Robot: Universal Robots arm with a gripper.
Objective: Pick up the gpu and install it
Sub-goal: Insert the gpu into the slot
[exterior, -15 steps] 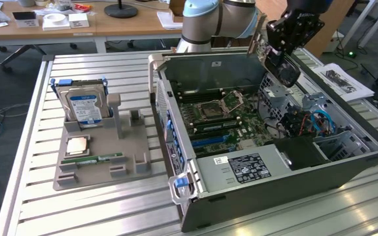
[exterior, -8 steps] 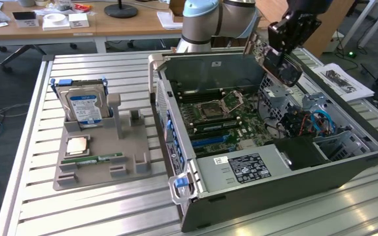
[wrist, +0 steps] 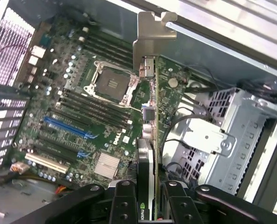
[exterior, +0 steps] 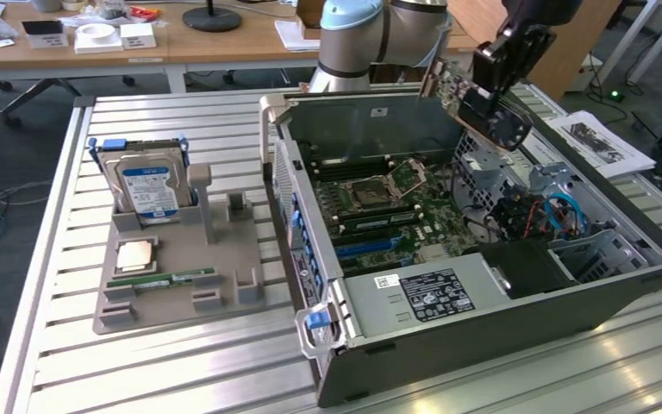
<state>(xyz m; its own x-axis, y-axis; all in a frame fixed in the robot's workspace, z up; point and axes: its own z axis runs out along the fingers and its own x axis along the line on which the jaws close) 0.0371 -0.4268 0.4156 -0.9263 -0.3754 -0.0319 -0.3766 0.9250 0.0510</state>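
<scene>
Exterior view: gripper point(exterior: 490, 86) clamped on the gpu point(exterior: 486, 116), card tilted, held over the open computer case point(exterior: 481, 328).
Wrist view: gpu point(wrist: 148, 149) edge-on between the fingers point(wrist: 124, 205), metal bracket foremost, above the motherboard point(wrist: 82, 107), not touching.

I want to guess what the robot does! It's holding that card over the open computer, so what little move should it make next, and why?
Probably lower it slowly toward the long blue slot. The jaws grip the gpu on edge, high above the open case, and the slot lies off to one side of the card, not under it.
</scene>
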